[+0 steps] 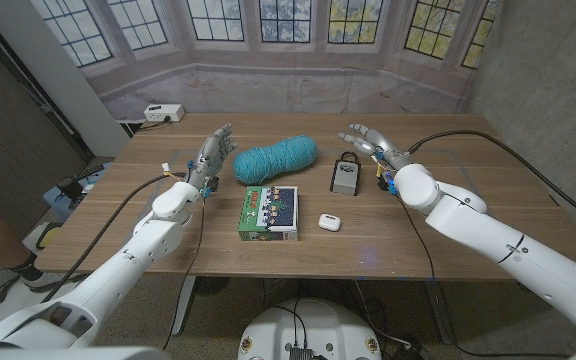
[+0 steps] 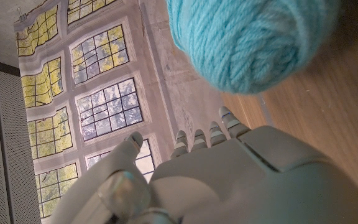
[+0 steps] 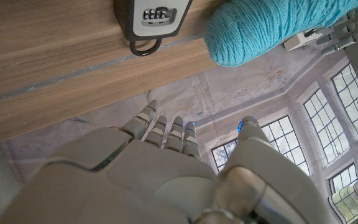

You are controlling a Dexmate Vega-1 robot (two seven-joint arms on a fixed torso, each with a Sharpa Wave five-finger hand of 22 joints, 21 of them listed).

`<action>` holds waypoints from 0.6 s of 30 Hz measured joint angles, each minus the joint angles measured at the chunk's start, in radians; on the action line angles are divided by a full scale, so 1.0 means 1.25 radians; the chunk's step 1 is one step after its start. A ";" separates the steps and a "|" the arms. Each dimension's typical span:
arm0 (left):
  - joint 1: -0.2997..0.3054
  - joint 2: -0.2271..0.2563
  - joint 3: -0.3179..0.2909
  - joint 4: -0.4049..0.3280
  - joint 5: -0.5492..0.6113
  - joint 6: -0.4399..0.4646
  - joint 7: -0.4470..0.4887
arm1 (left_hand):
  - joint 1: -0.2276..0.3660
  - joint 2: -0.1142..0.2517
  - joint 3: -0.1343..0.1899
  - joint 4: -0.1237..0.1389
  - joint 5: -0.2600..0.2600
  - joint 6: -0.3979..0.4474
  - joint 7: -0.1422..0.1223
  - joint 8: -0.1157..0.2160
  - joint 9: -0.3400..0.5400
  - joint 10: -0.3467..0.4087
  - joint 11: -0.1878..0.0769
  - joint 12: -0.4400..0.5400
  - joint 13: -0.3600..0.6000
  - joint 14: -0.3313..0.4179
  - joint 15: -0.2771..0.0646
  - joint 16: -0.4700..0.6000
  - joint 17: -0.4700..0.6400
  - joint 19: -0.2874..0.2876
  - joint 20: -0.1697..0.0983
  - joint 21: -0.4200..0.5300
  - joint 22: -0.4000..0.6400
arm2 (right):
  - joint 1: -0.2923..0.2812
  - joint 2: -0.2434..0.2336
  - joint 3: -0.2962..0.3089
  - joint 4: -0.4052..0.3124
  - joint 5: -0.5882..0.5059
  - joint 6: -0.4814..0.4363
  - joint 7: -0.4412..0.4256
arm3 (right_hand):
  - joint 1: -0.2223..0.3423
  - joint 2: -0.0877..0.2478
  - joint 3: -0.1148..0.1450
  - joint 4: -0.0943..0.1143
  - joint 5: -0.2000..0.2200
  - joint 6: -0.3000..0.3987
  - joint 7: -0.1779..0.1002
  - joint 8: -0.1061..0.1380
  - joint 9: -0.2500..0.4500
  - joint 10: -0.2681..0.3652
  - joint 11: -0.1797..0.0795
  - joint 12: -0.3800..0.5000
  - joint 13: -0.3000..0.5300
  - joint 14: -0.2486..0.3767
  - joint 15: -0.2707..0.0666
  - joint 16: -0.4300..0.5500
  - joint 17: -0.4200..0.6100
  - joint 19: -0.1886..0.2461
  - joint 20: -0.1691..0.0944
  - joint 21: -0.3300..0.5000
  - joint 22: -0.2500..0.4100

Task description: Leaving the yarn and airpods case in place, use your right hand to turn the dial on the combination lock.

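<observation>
Seen from the head view: wooden tabletop [image 1: 488, 215] before a printed backdrop of leaded windows, carrying everything at once. Seen from the right wrist view instead: number wheels on the combination lock [image 3: 153, 15], too small to make out from the head view.

On the tabletop, largest first — teal yarn [image 1: 275, 159] toward 12 o'clock of centre, green box [image 1: 269, 212] just below it at 6, grey combination lock [image 1: 346, 177] toward 3 o'clock of the yarn, white airpods case [image 1: 329, 222] at 6 o'clock of the lock.

Right hand [image 1: 374, 143] raised, fingers spread, holding nothing — lock near it, toward 7 o'clock, not touched. Left hand [image 1: 211, 158] likewise spread and empty, at 9 o'clock of the yarn, just beside it.

White box with cables [image 1: 163, 113] at the far left corner.
</observation>
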 measured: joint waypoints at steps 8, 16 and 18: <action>-0.002 -0.004 0.004 0.002 0.002 0.002 0.001 | 0.000 0.000 0.007 0.000 0.000 0.000 0.000 0.000 0.000 0.003 0.003 0.000 0.000 0.003 0.003 0.000 0.000 0.004 0.004 -0.002 0.000 | 0.013 -0.011 -0.019 -0.022 -0.035 -0.050 0.019 | 0.000 0.000 -0.001 -0.001 0.000 -0.028 -0.028 -0.002 0.000 -0.007 -0.002 0.000 0.000 -0.009 -0.001 0.000 -0.002 -0.013 0.001 0.000 0.000; -0.005 -0.007 0.007 0.005 0.006 0.004 0.002 | 0.000 0.000 0.009 -0.002 0.000 0.003 -0.003 0.000 0.000 0.003 0.002 0.000 0.000 0.004 0.004 0.000 0.000 0.004 0.004 -0.006 0.000 | 0.036 -0.022 -0.052 -0.043 -0.071 -0.095 0.044 | -0.006 -0.006 -0.006 -0.006 0.000 -0.049 -0.037 -0.002 0.000 0.002 -0.010 0.009 0.000 -0.016 0.006 0.001 -0.002 -0.032 0.000 0.000 0.000; -0.005 -0.007 0.007 0.005 0.006 0.005 0.003 | 0.000 0.000 0.010 -0.003 0.000 0.004 -0.004 0.000 0.000 0.006 0.000 0.000 0.000 0.004 0.004 0.000 0.000 0.007 0.001 -0.007 0.000 | 0.044 -0.024 -0.062 -0.047 -0.087 -0.114 0.057 | -0.006 -0.006 -0.008 -0.008 0.000 -0.049 -0.037 -0.002 0.000 0.010 -0.014 0.009 0.000 -0.018 0.008 0.001 -0.002 -0.035 0.003 0.000 0.000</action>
